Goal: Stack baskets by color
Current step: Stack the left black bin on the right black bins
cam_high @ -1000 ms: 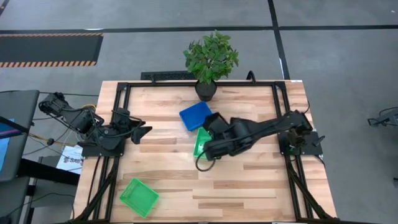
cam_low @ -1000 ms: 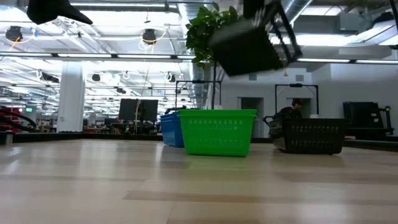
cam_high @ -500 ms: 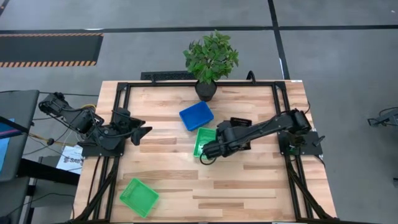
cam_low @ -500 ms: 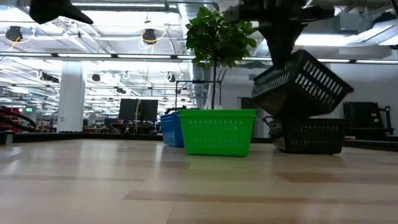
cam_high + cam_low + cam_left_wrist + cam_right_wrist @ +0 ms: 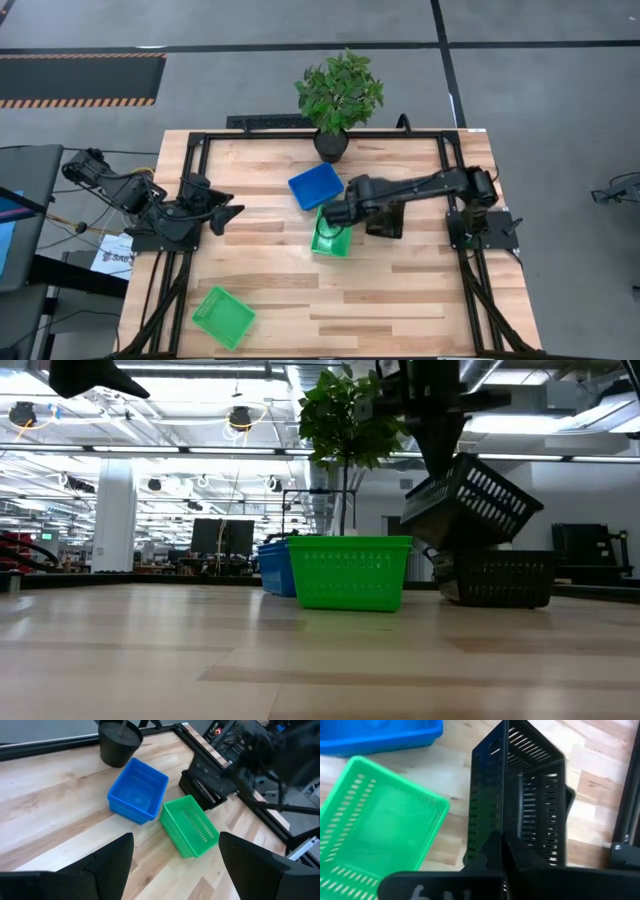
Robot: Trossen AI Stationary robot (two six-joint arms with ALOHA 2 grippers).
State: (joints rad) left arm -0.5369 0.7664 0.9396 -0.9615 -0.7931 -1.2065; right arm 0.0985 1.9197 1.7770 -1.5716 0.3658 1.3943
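My right gripper is shut on a black basket, which hangs tilted just over a second black basket that rests with its bottom on the table right of centre. Next to these, a green basket and a blue basket rest on the table. Another green basket lies near the front left. My left gripper is held open above the table's left side, with nothing between its fingers. My right gripper pinches one wall of the black basket at its rim, one finger outside the wall and one inside. The fingers come steeply from above. The basket hangs tilted below them, its low corner at the lower basket's rim; whether they touch I cannot tell.
A potted plant stands at the middle of the far edge, just behind the blue basket. A black frame runs around the tabletop. Bare wood lies across the front and the middle left.
My right gripper has carried the black basket down and toward the table's right, rolling as it went. The basket was high above the green basket and now hangs tilted right over the black basket on the table.
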